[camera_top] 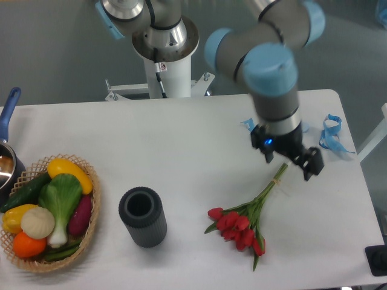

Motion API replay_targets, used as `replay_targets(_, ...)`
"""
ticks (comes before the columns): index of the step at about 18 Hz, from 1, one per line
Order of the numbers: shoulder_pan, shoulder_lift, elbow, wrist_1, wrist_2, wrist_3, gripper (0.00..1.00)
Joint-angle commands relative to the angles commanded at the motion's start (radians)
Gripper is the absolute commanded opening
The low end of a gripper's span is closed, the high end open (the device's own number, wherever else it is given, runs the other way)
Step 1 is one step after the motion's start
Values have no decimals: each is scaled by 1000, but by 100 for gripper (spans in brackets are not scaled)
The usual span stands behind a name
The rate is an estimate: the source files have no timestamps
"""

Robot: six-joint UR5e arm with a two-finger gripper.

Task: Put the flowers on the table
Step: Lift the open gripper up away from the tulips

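The flowers (pixel 240 225), a bunch of red tulips with green leaves and long green stems, lie flat on the white table (pixel 181 145) at the front right. The blooms point toward the front edge and the tied stem ends point back right. My gripper (pixel 290 165) hangs well above the stem ends with its fingers spread wide apart. It looks open and does not grip them.
A black ribbed cylinder vase (pixel 143 216) stands upright left of the flowers. A wicker basket (pixel 91 226) of vegetables sits at the front left, with a blue-handled pot (pixel 7 160) behind it. Blue ribbon scraps (pixel 329 134) lie at the right edge. The robot's base (pixel 164 54) stands behind the table.
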Motion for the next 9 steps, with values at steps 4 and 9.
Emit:
replay_targets(4,101,58,-18,-74,-86,192,100)
replay_targets(9,164,95,-48,-81,-151,309,100)
